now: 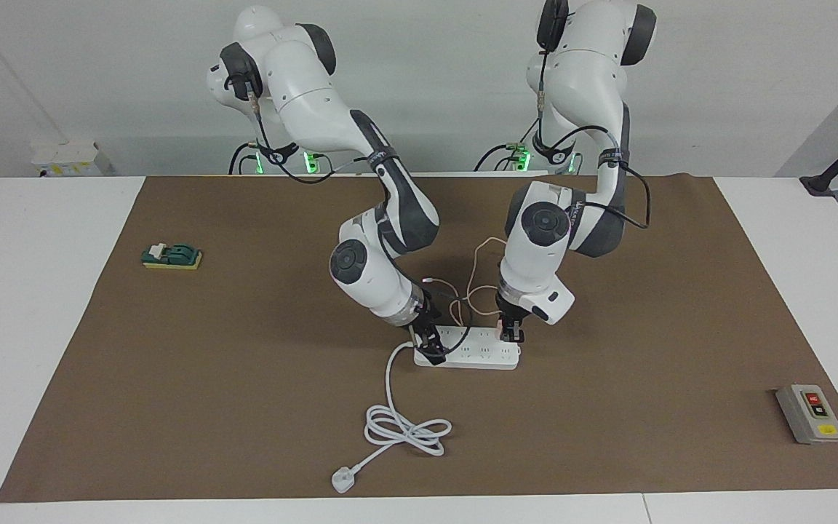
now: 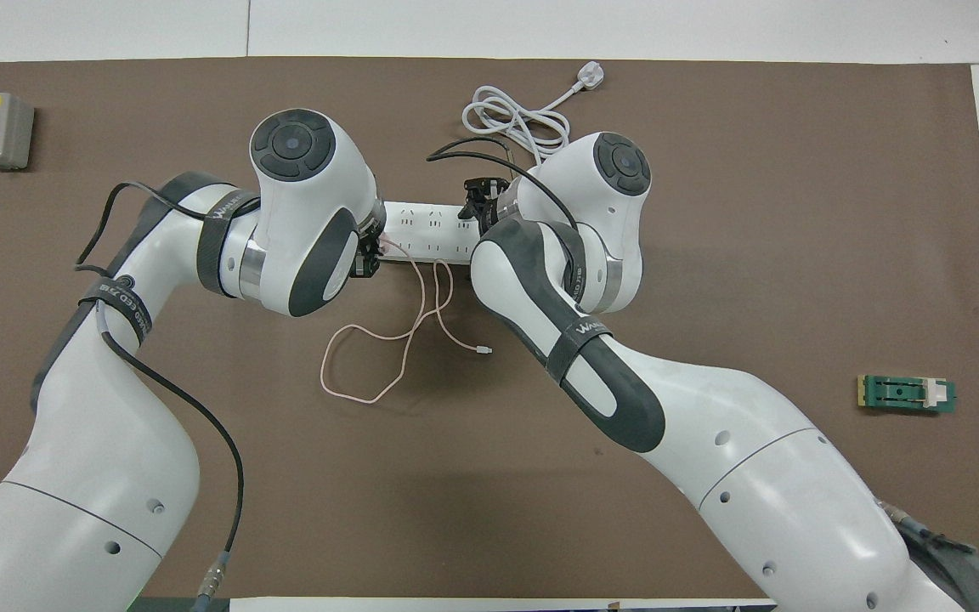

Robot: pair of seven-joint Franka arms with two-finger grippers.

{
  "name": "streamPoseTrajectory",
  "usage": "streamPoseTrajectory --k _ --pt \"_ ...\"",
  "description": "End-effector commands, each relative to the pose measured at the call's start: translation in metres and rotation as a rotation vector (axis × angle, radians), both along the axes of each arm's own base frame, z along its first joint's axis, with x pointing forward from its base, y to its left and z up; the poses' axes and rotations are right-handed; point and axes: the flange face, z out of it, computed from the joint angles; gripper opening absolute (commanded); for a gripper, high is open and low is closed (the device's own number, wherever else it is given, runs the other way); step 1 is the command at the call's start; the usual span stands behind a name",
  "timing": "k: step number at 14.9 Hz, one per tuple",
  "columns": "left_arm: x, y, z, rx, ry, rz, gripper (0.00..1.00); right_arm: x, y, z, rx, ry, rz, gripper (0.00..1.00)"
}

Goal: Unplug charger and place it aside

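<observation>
Both arms bent low over mid-bench, wrists pitched steeply down onto the strip (image 1: 466, 347), which lies flat near the bench centre.

Left gripper (image 1: 511, 334) down at the strip's end toward the left arm's side, elbow folded, forearm near vertical. Fingers closed around the charger (image 1: 500, 331), a pale pink cube seated in the end socket; only a sliver of pink visible beside the fingers. In the overhead view, charger (image 2: 385, 246) mostly hidden under the left wrist.

Right gripper (image 1: 431, 349) pressed on the strip's other end, where the thick white cord (image 1: 397, 422) leaves. Forearm slanted in from the right arm's side, wrist cocked. Fingers resting on the strip's top; open or closed: cannot tell.

Thin pink cable (image 2: 387, 340) running from the charger in loose loops over the mat toward the robots' edge, white tip (image 2: 483, 349) lying free on the mat.

White cord coiled between the strip and the edge farthest from the robots, plug (image 1: 343, 479) near that edge.

Grey switch box (image 1: 809, 413) toward the corner at the left arm's end, farthest from the robots. Green block (image 1: 172, 255) near the edge at the right arm's end.
</observation>
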Motion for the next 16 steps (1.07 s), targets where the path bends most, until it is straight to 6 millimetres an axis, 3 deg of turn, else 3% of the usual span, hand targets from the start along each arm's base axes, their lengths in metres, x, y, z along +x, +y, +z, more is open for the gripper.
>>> streamPoseTrajectory --k 1,4,12,16 --pt "-0.006 0.009 -0.006 0.021 -0.001 -0.017 0.00 0.000 -0.013 -0.005 -0.030 -0.047 0.026 1.00" --pt "-0.007 0.008 -0.007 0.024 0.005 -0.018 0.00 0.009 -0.019 0.004 -0.038 -0.098 0.054 1.00" --pt "-0.006 0.011 -0.007 0.025 0.008 -0.040 0.00 0.014 -0.023 0.002 -0.029 -0.124 0.010 1.00" --pt "-0.006 0.011 -0.007 0.025 0.008 -0.049 0.00 0.026 -0.045 0.002 0.036 -0.083 -0.099 1.00"
